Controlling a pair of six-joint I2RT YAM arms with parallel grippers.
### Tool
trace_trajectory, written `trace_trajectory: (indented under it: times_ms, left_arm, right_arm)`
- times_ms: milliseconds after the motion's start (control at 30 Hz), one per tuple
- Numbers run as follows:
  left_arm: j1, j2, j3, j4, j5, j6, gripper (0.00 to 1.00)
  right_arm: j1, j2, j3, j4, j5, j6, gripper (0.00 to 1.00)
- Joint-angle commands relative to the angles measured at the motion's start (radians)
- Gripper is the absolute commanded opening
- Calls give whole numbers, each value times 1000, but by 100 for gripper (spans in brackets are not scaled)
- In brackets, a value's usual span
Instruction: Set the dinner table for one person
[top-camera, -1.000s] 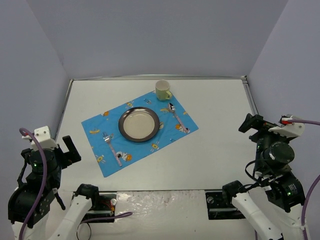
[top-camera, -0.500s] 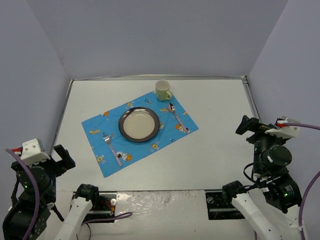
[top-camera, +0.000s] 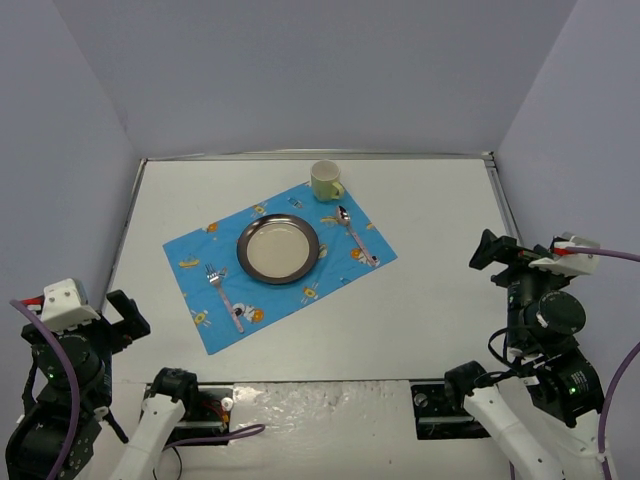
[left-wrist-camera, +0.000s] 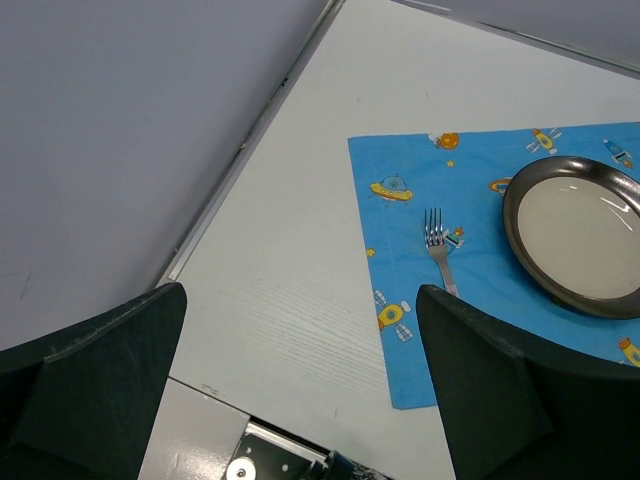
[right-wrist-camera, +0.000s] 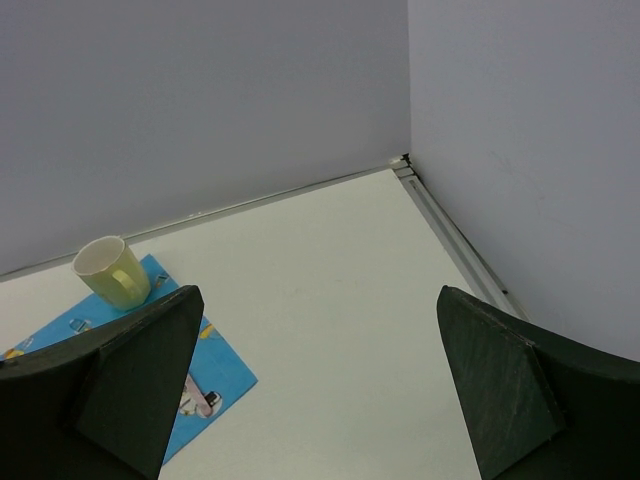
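The white dinner table (top-camera: 440, 300) carries a blue cartoon-print placemat (top-camera: 280, 262). On the mat lie a dark-rimmed metal plate (top-camera: 278, 248), a fork (top-camera: 224, 297) to its left and a spoon (top-camera: 355, 235) to its right. A pale yellow cup (top-camera: 326, 180) stands at the mat's far corner. My left gripper (top-camera: 126, 314) is open and empty over the table's near left corner; its view shows the fork (left-wrist-camera: 440, 255) and plate (left-wrist-camera: 575, 235). My right gripper (top-camera: 484, 250) is open and empty near the right edge; its view shows the cup (right-wrist-camera: 110, 272).
Grey walls enclose the table on the left, back and right. Metal edge strips (top-camera: 128, 225) run along the table's sides. The arm bases and cables sit at the near edge (top-camera: 330, 405).
My left arm has shifted slightly at the near left corner. My right gripper has shifted slightly left. The tableware has not moved.
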Motion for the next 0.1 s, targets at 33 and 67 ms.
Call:
trace_trajectory:
  times_ms: [33,67]
  left_arm:
    - [-5,22,-3,71,-20,19,97]
    - [-5,23,-4,74,-18,21,97]
  right_arm:
    - [5,7,5,87,-9,-18,100]
    - [5,6,4,88,-10,-19,100]
